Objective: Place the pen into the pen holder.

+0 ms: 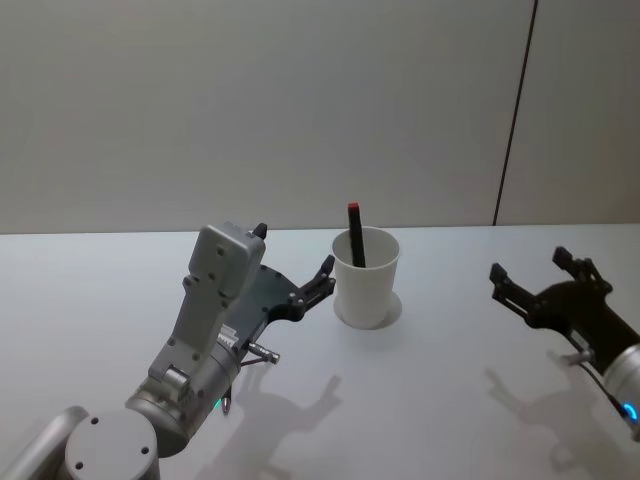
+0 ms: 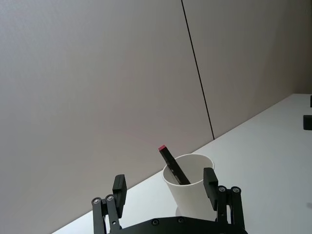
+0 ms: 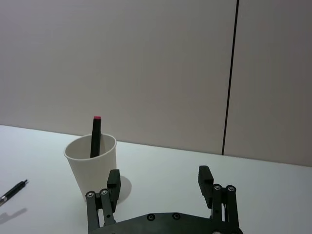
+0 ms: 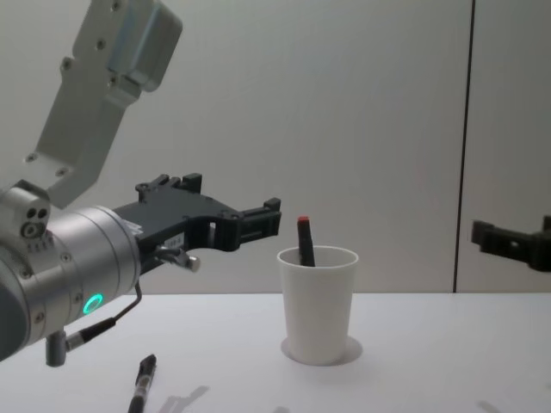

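Note:
The pen holder (image 1: 365, 285) is a white paper cup standing upright near the table's middle. A black pen with a red end (image 1: 355, 232) leans inside it, its top above the rim. My left gripper (image 1: 292, 250) is open just left of the cup, holding nothing; in its wrist view the cup (image 2: 187, 192) and pen (image 2: 173, 165) sit beyond the open left gripper (image 2: 165, 181). My right gripper (image 1: 530, 263) hovers open and empty well to the right of the cup. From the chest, the cup (image 4: 317, 301) stands right of my left gripper (image 4: 271, 217).
A second black pen (image 4: 142, 385) lies on the white table (image 1: 450, 400) at the front left, below my left arm; the right wrist view shows this pen (image 3: 13, 191) left of the cup (image 3: 92, 163). A plain wall with a dark vertical seam (image 1: 515, 110) stands behind.

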Tool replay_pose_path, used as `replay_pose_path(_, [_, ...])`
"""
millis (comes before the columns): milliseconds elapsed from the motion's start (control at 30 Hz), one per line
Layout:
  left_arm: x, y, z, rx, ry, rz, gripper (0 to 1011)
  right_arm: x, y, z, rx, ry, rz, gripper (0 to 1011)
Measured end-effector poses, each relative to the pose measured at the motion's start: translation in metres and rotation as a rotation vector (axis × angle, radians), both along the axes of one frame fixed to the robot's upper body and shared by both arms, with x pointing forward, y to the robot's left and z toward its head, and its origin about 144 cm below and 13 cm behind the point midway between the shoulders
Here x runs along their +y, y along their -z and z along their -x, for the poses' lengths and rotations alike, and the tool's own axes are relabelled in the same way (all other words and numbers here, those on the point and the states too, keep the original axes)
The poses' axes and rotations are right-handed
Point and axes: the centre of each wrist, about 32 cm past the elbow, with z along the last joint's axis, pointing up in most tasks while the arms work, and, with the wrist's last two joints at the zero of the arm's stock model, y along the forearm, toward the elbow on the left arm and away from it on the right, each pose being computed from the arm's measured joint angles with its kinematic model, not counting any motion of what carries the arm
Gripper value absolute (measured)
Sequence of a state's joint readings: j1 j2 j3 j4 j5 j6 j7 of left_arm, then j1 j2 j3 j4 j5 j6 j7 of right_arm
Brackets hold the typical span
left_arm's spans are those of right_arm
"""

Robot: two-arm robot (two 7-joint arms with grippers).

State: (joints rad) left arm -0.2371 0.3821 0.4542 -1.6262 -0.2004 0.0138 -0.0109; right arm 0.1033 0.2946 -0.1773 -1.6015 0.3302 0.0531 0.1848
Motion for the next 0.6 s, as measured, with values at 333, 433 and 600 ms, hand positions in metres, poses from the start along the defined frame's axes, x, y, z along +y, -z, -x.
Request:
replay_pose_path(333, [0.0,0.0,0.0,0.0,0.0,0.0,1004,-0.011,-0.005,0.018,0.061,0.011,0.002,1002])
replay_pose_path(433, [0.0,0.0,0.0,0.0,0.0,0.0,1004,-0.013,-0.006,0.022,0.075,0.012,0.002,1002])
replay_pose_path(600, [0.0,0.0,0.0,0.0,0.0,0.0,1004,-0.017,-0.008,0.028,0.091,0.016,0.006,1002])
